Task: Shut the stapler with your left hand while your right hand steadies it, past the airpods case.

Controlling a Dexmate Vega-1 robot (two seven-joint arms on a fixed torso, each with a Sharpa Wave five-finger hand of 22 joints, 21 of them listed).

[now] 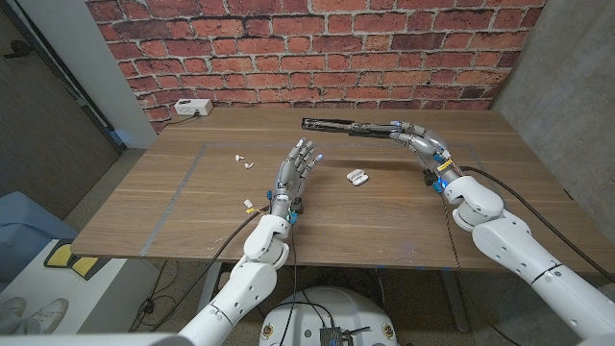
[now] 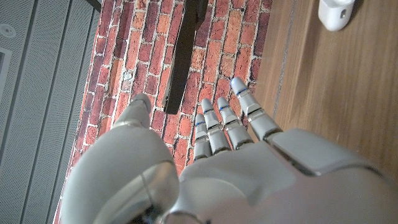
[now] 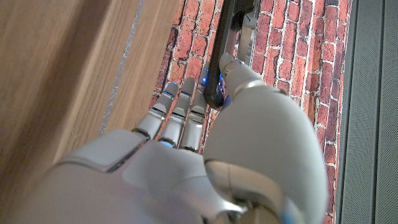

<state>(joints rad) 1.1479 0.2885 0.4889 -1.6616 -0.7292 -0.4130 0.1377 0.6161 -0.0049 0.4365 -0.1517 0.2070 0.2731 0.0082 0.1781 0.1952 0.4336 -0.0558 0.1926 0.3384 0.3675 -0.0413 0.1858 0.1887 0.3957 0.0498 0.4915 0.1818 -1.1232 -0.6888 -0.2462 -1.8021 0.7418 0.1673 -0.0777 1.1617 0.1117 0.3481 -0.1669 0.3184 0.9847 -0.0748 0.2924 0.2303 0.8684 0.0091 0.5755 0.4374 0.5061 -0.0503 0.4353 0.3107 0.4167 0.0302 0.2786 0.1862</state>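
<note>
A black stapler (image 1: 336,125) is held swung open in a long line above the table, in front of the brick wall. My right hand (image 1: 419,144) reaches its right end and holds that end between thumb (image 3: 235,73) and fingers; the stapler (image 3: 231,31) runs on beyond them. My left hand (image 1: 298,165) hovers over the middle of the table, fingers straight and apart, holding nothing, short of the stapler (image 2: 183,53). The white airpods case (image 1: 357,177) lies on the table between the two hands, also seen as the case (image 2: 336,12) beside my left hand (image 2: 249,162).
Two small white earbuds (image 1: 241,160) lie on the table to the left of my left hand. A white power box (image 1: 193,108) sits at the far left corner. The brick wall (image 1: 317,48) stands right behind the stapler.
</note>
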